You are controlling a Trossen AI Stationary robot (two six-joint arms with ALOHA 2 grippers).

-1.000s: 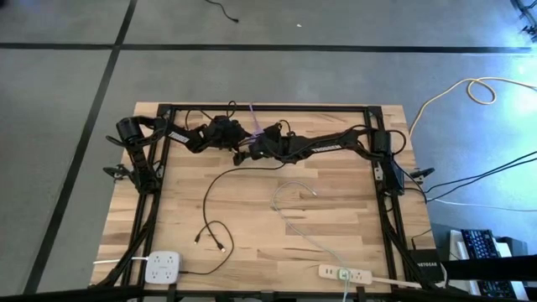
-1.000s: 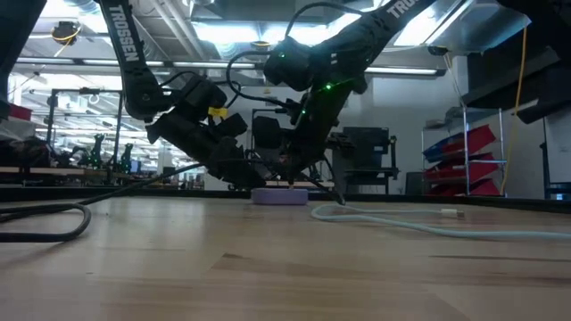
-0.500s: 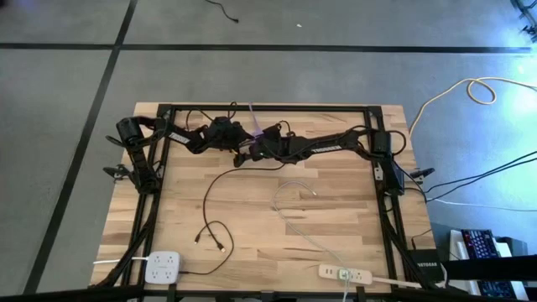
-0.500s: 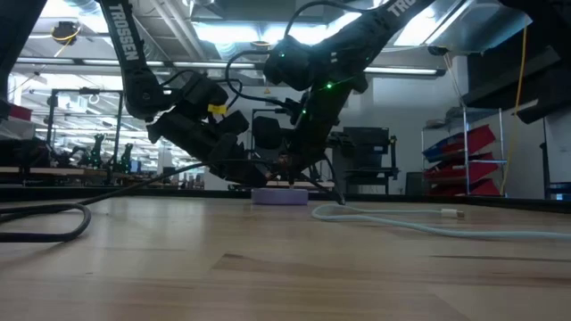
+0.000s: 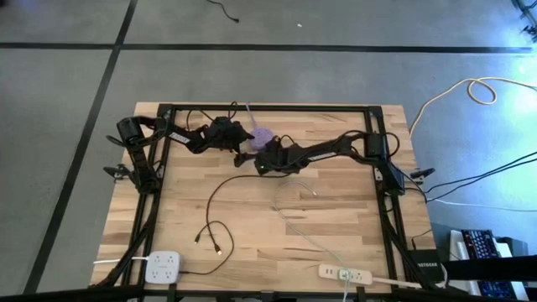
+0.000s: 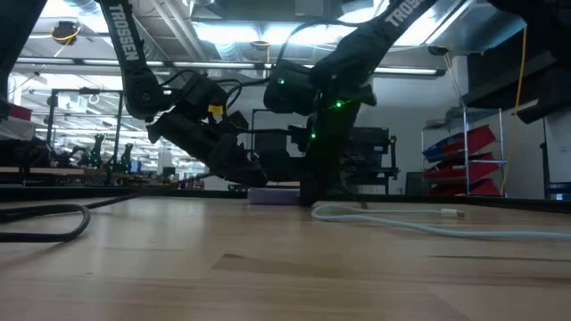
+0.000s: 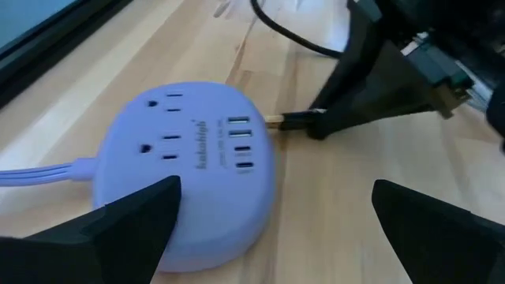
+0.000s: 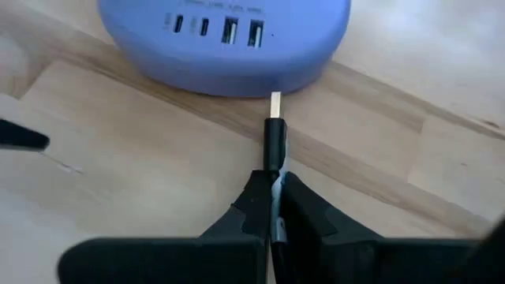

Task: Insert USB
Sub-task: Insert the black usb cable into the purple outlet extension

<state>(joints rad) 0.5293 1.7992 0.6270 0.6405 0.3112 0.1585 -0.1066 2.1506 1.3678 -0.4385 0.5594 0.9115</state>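
Right gripper (image 8: 272, 201) fingers clenching USB plug (image 8: 273, 134), long axis pointing at purple hub (image 8: 225, 39) ports, tip just short. Left gripper (image 7: 272, 229) fingers released beside hub on bench (image 8: 118, 142).

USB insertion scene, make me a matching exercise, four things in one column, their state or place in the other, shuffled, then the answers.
Things
1. right gripper
2. left gripper
3. USB plug
4. white power strip

States or places
A. open, jaws near the purple hub
B. lying at the table's front edge
C. shut on the plug's cable end
D. tip just short of the hub's ports, not inserted

Pairs: 1-C, 2-A, 3-D, 4-B
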